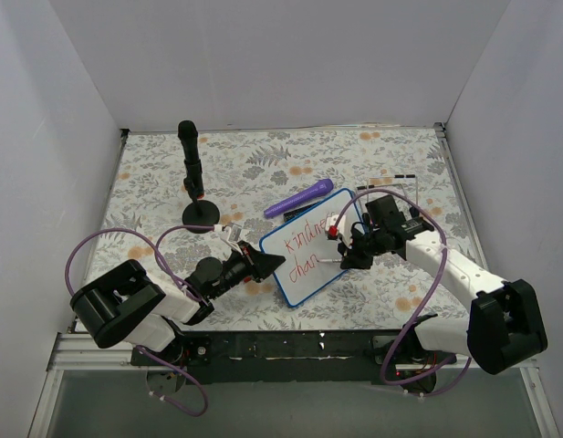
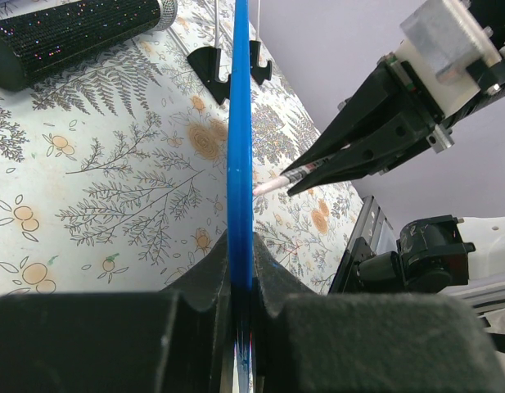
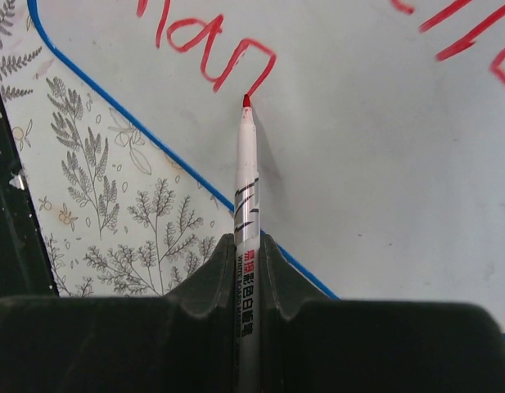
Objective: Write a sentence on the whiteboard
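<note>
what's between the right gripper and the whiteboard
A white marker with a red tip, clamped in the right gripper, bridges that gap; its tip touches the whiteboard at the end of the red writing. The right wrist view shows it.

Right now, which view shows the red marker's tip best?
The right wrist view: the red marker's tip sits centred and sharp against the whiteboard, at the last red stroke. The left wrist view shows it small and side-on beside the board's blue edge; the top external view leaves it indistinct at the right gripper.
</note>
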`<act>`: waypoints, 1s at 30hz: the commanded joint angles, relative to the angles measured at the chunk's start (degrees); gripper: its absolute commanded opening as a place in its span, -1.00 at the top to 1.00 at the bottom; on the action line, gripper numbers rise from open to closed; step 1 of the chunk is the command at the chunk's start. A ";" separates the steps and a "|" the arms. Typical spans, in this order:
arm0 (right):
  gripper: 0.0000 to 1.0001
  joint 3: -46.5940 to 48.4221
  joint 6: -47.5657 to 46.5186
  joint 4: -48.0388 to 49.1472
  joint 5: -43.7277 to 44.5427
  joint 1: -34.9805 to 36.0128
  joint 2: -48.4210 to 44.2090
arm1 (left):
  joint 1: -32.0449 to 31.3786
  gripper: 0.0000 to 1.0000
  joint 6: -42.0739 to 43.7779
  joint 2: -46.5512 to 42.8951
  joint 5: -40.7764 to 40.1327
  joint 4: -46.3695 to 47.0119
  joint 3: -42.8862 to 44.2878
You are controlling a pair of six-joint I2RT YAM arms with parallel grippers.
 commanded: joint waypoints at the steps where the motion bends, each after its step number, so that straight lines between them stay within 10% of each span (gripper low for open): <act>1: 0.97 -1.93 -3.15 -3.15 1.22 -0.27 -0.43 | -0.19 1.00 1.27 -1.05 1.50 1.73 0.05; 30: 0.97 -1.49 -0.08 0.28 -9.06 -6.16 -9.66 | -0.19 1.00 1.88 -2.20 1.50 1.03 -0.22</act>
